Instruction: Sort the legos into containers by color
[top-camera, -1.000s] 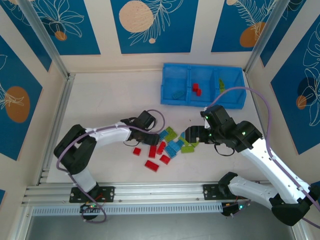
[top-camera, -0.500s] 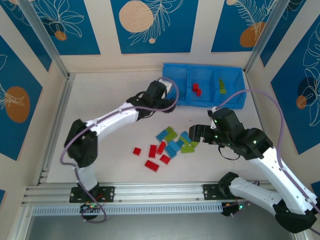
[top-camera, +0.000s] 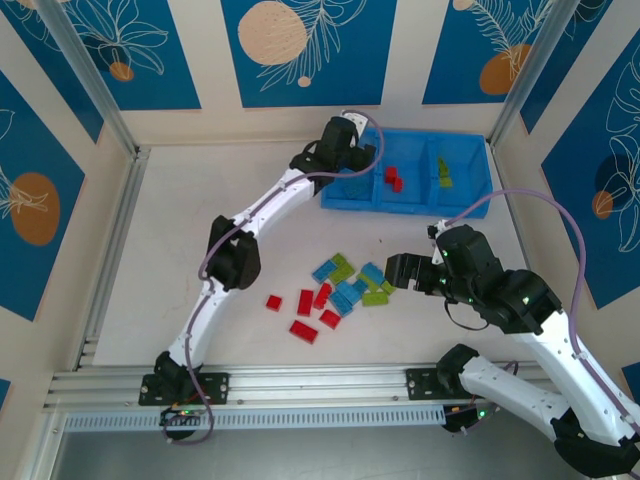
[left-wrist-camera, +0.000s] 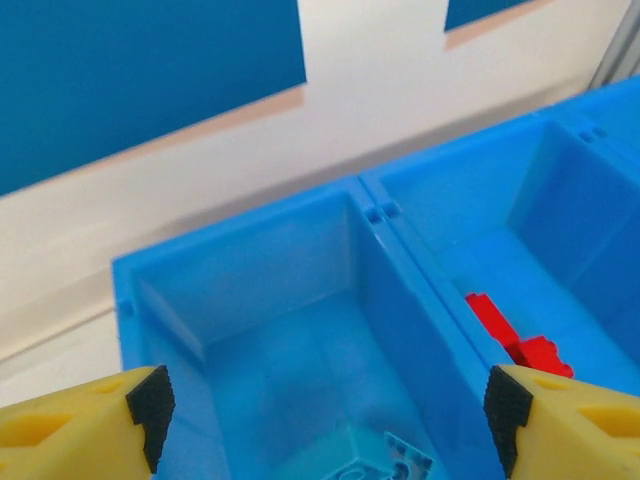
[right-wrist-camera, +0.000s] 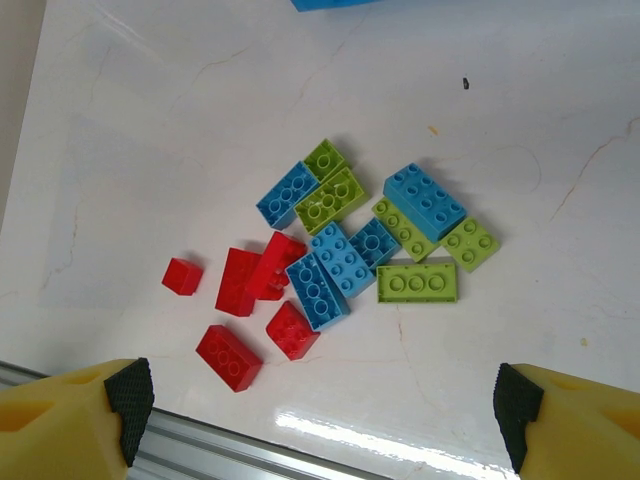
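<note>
Legos lie some studs-up, some upside down, in a loose cluster on the table, red, light blue and lime green, long axes at mixed angles. Containers are one blue tray running left-right by the far wall: light blue brick in left bin, red bricks middle, green bricks right. Left gripper over the left bin, right gripper over the cluster, both jaws wide apart, empty.

We see a white bench w/ faint hairline marks, cream walls on 3 sides w/ blue panels (orange discs, white leaf outlines), alu corner posts, alu rail at near edge.
</note>
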